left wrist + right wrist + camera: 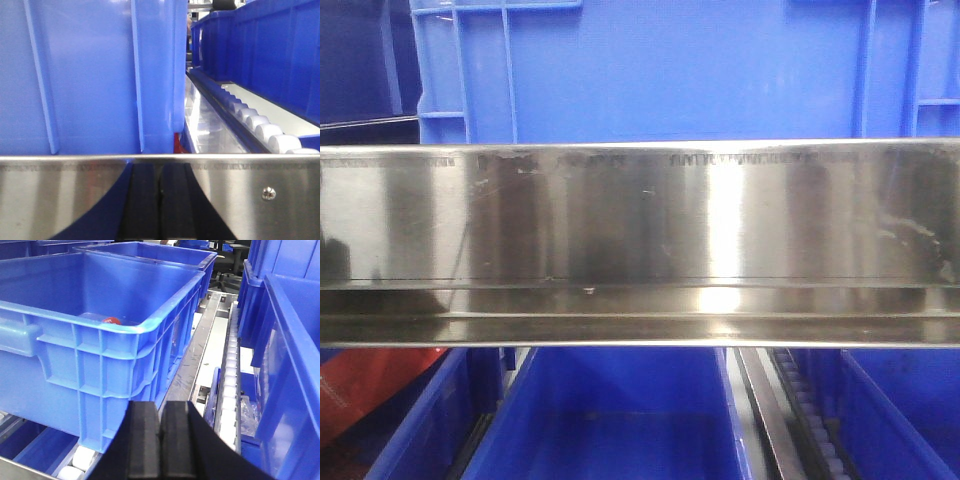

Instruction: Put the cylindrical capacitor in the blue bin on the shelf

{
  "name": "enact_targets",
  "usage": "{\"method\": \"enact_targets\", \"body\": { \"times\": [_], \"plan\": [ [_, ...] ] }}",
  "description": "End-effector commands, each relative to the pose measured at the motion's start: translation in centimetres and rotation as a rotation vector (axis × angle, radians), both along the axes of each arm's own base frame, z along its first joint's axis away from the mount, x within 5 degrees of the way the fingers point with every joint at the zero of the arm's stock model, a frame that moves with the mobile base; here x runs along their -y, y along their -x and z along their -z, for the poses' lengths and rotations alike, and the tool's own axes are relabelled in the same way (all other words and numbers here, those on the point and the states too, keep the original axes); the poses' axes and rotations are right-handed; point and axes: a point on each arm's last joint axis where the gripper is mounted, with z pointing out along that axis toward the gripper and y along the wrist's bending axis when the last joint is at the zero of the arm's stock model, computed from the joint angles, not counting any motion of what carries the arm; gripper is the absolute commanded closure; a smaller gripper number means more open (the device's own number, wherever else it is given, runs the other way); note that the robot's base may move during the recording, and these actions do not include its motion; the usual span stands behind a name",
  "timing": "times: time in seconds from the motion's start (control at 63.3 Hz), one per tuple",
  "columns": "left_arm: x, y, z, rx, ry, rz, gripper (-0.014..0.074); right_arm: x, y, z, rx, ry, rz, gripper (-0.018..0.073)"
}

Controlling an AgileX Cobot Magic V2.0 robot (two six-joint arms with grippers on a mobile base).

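Shelf (640, 215) rail partly hides bins; both hands (160, 200) (160, 440) closed, empty.

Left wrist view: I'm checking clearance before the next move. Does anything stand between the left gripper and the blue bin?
Yes. The shelf's steel front rail crosses the view in front of the closed left gripper, with the blue bin right behind it.

I'm looking at a warehouse or parts store. Blue bins (100, 340) sit on a steel shelf (640, 240) with roller tracks (255, 122).
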Motion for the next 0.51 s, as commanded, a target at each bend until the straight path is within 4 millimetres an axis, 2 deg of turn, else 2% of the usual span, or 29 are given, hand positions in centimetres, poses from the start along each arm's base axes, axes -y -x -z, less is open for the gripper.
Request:
{"method": "enact_targets", "body": {
  "times": [0.0, 0.489],
  "plan": [
    [-0.01, 0.04, -0.28, 0.035, 0.001, -0.002, 0.0699, 0.07, -0.08, -0.16, 0.023, -0.002, 0.009, 0.0714],
    [-0.01, 0.04, -0.28, 0.035, 0.001, -0.002, 0.0699, 0.07, -0.08, -0.16, 0.023, -0.002, 0.009, 0.0714]
  ]
}}
